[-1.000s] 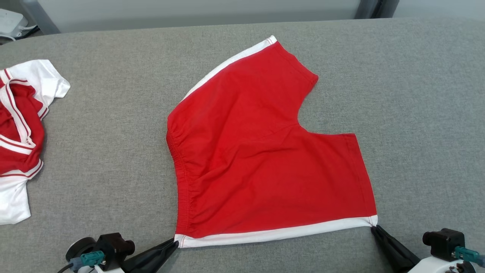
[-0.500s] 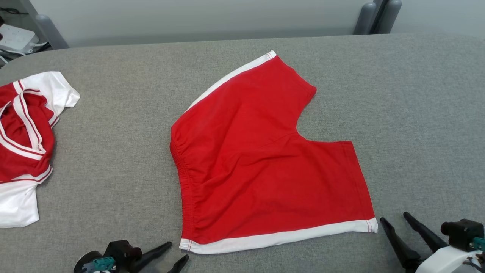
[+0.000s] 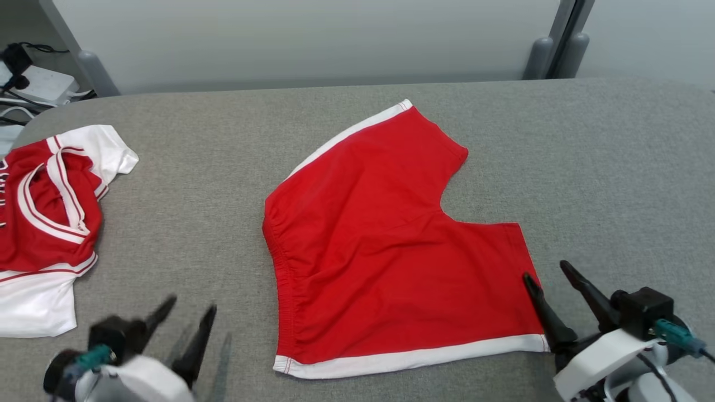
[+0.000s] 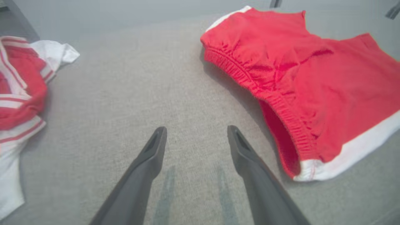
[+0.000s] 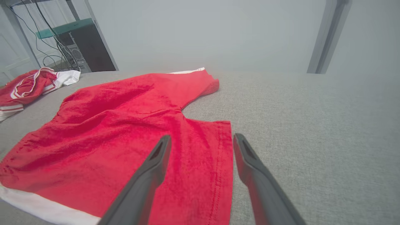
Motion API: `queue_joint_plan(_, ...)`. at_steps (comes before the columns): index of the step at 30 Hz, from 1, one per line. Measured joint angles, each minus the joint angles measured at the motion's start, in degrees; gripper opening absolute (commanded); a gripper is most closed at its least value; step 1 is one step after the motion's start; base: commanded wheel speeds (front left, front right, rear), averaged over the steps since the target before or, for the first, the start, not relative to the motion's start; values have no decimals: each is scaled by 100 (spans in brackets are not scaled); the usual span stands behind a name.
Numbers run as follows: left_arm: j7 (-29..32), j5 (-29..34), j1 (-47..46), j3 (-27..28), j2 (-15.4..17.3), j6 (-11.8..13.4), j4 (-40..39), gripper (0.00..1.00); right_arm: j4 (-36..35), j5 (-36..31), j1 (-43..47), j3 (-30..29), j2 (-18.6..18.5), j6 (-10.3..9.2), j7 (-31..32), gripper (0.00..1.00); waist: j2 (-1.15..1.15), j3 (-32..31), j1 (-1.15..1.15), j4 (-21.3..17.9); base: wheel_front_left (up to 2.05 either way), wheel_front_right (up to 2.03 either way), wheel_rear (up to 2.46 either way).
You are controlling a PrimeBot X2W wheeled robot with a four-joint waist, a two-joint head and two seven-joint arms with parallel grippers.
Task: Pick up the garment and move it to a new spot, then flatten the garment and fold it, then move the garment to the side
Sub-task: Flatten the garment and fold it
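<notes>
The garment is a pair of red shorts with white side stripes. It lies spread flat in the middle of the grey table, waistband to the left. My left gripper hovers open and blurred at the lower left, clear of the waistband corner. In the left wrist view the left gripper is above bare table, with the shorts to its right. My right gripper stands open at the right leg hem. In the right wrist view the right gripper straddles that hem of the shorts, holding nothing.
A crumpled red and white jersey lies at the table's left edge, also seen as the jersey and the jersey. Cables and a white box sit beyond the far left corner. A pale wall panel stands behind the table.
Both grippers let go of the shorts' near corners and opened. The left one drew away to the left, the right one rose beside the leg hem. The camera tilted up.
</notes>
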Motion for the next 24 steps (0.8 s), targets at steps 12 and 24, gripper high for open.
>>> queue_joint_plan(12, -32, 847, 1825, 4099, -2704, 59, -1482, 100, -265, -408, -108, 30, 904, 0, 0, 100, 0, -406, 0, 10, 0, 0, 0)
queue_joint_plan(24, -48, 2392, 2509, 5042, -3502, -660, -2112, 100, -1107, -425, 665, -649, 1404, -1, 0, 100, 0, -940, 0, -103, 0, 0, 0)
